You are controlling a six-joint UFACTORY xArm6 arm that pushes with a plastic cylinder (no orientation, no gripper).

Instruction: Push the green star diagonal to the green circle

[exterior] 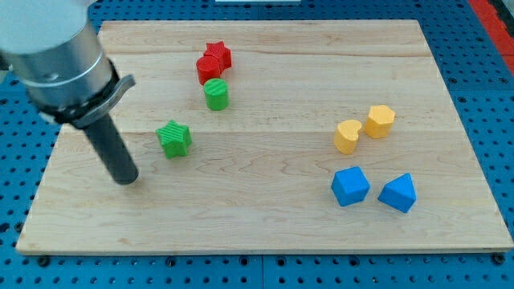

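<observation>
The green star lies on the wooden board at the view's left of centre. The green circle stands above and to the right of it, a short gap apart, and touches the red blocks above it. My tip rests on the board to the lower left of the green star, about a block's width away and not touching it. The dark rod rises up and left from the tip to the grey arm body at the view's top left.
A red star and a red block sit together just above the green circle. At the right stand a yellow heart and a yellow hexagon, with two blue blocks below them. The wooden board lies on blue pegboard.
</observation>
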